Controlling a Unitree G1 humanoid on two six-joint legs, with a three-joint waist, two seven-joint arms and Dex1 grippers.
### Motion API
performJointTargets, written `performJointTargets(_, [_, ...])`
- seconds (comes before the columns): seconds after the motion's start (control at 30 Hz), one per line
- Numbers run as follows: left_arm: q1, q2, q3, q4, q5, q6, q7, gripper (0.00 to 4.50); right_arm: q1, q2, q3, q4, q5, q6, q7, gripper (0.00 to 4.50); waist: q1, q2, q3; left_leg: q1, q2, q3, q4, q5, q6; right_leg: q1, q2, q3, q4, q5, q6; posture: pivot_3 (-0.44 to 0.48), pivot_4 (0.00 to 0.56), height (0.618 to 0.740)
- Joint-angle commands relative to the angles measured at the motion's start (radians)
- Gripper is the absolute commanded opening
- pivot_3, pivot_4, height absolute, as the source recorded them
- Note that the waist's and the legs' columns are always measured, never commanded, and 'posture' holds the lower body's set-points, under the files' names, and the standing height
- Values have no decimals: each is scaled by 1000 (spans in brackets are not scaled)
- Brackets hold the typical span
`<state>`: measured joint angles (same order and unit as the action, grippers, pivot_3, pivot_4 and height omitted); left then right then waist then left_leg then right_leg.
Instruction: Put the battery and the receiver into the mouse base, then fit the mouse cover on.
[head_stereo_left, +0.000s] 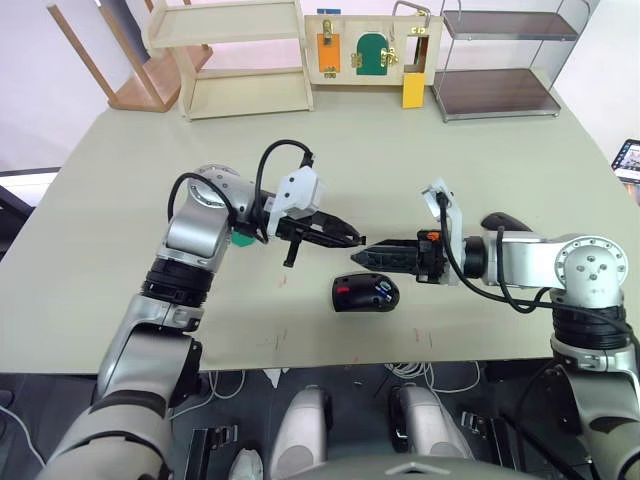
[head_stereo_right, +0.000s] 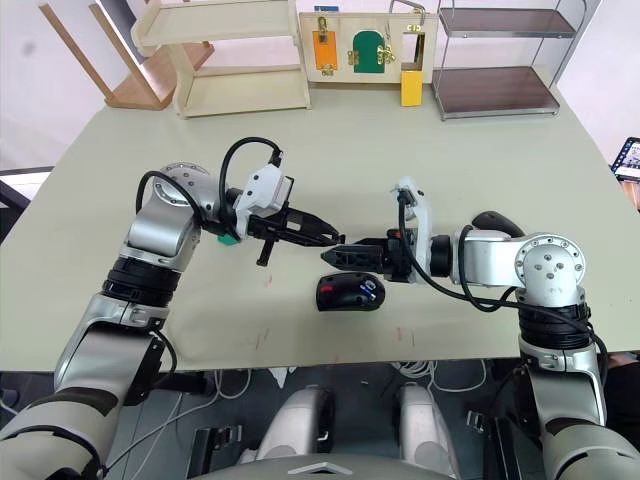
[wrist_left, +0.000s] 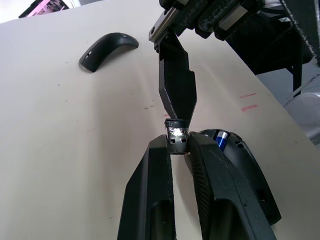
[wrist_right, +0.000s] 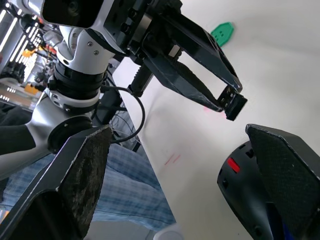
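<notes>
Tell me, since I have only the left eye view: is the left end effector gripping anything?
Observer: Yes. The left wrist view shows the left end effector pinching the receiver at its fingertips.
Operator: Is the battery in the base?
Observer: It is. The battery lies in the compartment of the mouse base, with its blue side showing.
Operator: And the right end effector?
Observer: The right wrist view shows the right end effector open, with nothing between its fingers.

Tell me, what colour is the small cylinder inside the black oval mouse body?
Blue battery, clearest in the left wrist view.
</notes>
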<state>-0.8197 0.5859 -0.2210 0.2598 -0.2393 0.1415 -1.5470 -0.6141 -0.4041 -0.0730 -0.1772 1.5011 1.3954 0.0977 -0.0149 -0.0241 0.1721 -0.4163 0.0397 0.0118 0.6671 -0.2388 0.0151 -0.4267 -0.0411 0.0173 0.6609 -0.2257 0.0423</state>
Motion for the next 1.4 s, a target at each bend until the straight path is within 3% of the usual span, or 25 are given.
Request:
performJointTargets(0.03, [-7,0,-7,-12,-16,-30,-41,39,-27,-3,3,-8,75,-20,-43,4500,0,0,0,0,0,0,0,0,0,0,0,0,0,0,0,0,150,740])
performJointTargets(0.87, [-11,5,-38,38,-43,-125,-67,39,-13,-56,77,-17,210,-130,-141,4500,-1,0,0,0,0,0,0,0,0,0,0,0,0,0,0,0,150,740])
performJointTargets(0.93, [-12,4,-39,43,-43,-131,-67,0,-13,-60,82,-17,218,-136,-145,3492,0,0,0,0,0,0,0,0,0,0,0,0,0,0,0,0,150,740])
performJointTargets(0.97, [-13,3,-38,46,-42,-132,-67,0,-13,-63,86,-19,218,-138,-145,3492,0,0,0,0,0,0,0,0,0,0,0,0,0,0,0,0,150,740])
performJointTargets(1.0, [-14,2,-37,48,-41,-134,-67,0,-12,-68,90,-22,216,-137,-141,2885,0,0,0,0,0,0,0,0,0,0,0,0,0,0,0,0,150,740])
performJointTargets(1.03, [-15,1,-37,49,-41,-136,-67,0,-11,-71,93,-24,218,-136,-140,2773,0,0,0,0,0,0,0,0,0,0,0,0,0,0,0,0,150,740])
performJointTargets(1.4, [-25,-6,-36,70,-36,-151,-63,0,-14,-87,111,-21,221,-156,-138,2773,0,0,0,0,0,0,0,0,0,0,0,0,0,0,0,0,150,740])
